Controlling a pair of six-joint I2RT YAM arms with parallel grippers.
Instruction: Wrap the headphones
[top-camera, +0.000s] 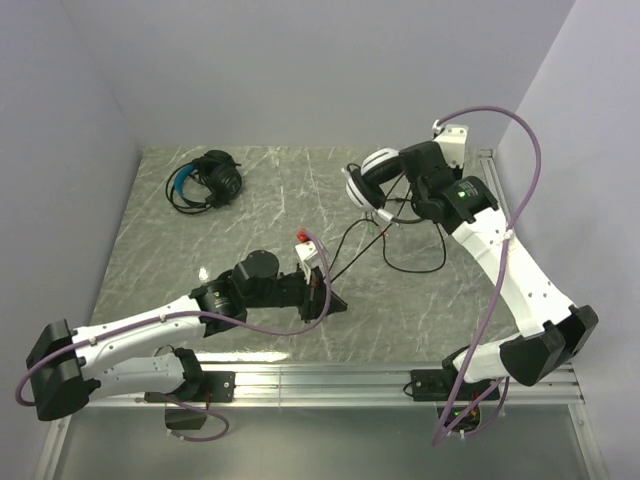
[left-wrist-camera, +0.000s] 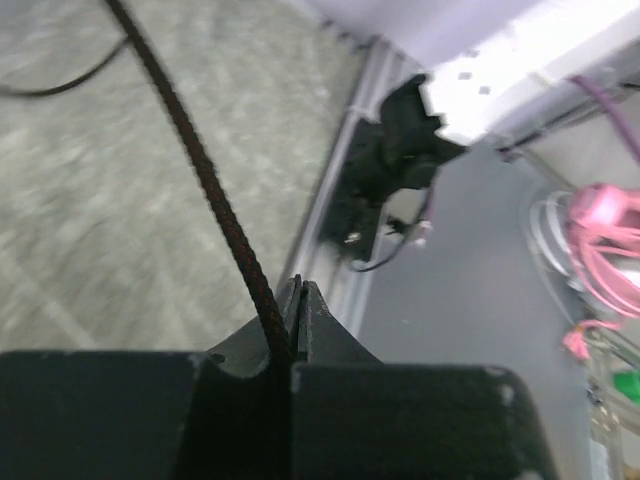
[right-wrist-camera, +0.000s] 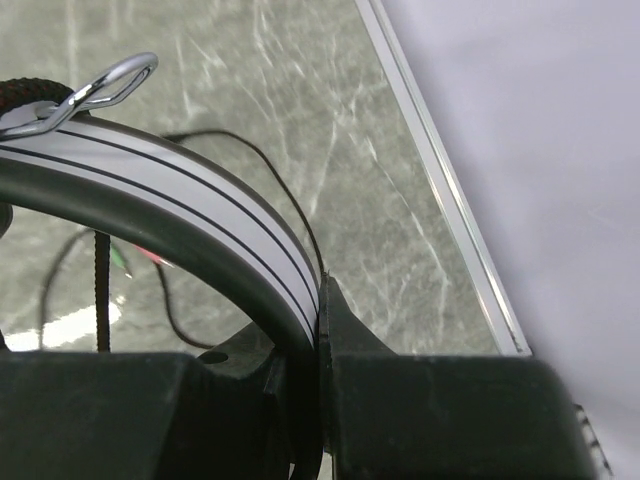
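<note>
gripping the white headset (top-camera: 372, 175) by its striped headband (right-wrist-camera: 200, 215), the right hand (right-wrist-camera: 320, 300) is clenched on the band and holds it over the far right part of the table (top-camera: 250, 240). the thin black cable (top-camera: 352, 240) runs from there toward the middle of the near edge, where the left hand (left-wrist-camera: 292, 305) is clenched on the cord. a slack loop (top-camera: 425, 262) lies on the table just beside the right arm. the black headset (top-camera: 208, 182), with its blue band, lies well apart near the far left corner, its own cable bundled against it.
</note>
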